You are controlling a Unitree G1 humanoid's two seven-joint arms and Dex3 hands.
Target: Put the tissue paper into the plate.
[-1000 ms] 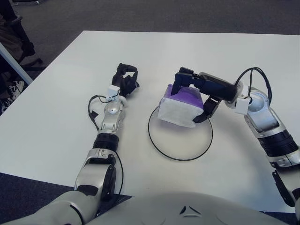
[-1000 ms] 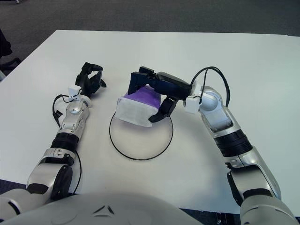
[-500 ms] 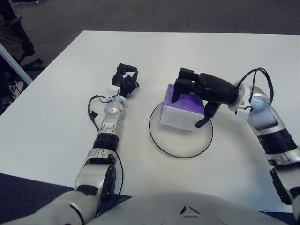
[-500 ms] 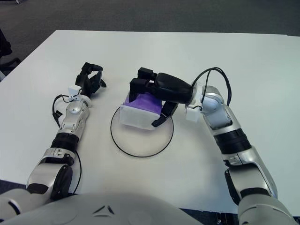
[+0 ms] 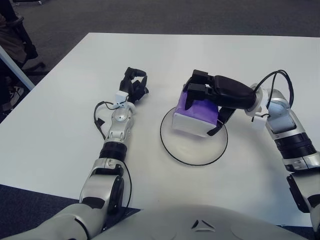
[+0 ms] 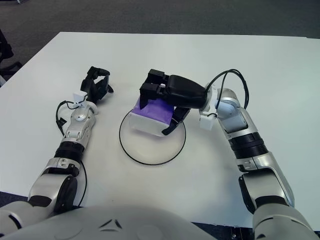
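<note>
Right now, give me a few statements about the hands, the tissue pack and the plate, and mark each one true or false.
1. The right hand grips the tissue pack. True.
2. The tissue pack lies flat in the middle of the plate. False: it is held over the plate's far rim, in the hand's grip.
3. The left hand is helping to hold the pack. False: it shows left of the plate, fingers curled, holding nothing.
4. The plate has a dark rim. True.
5. The pack is white with a purple top. True.
6. The plate sits at the table's left edge. False: it is near the middle, between the two arms.
</note>
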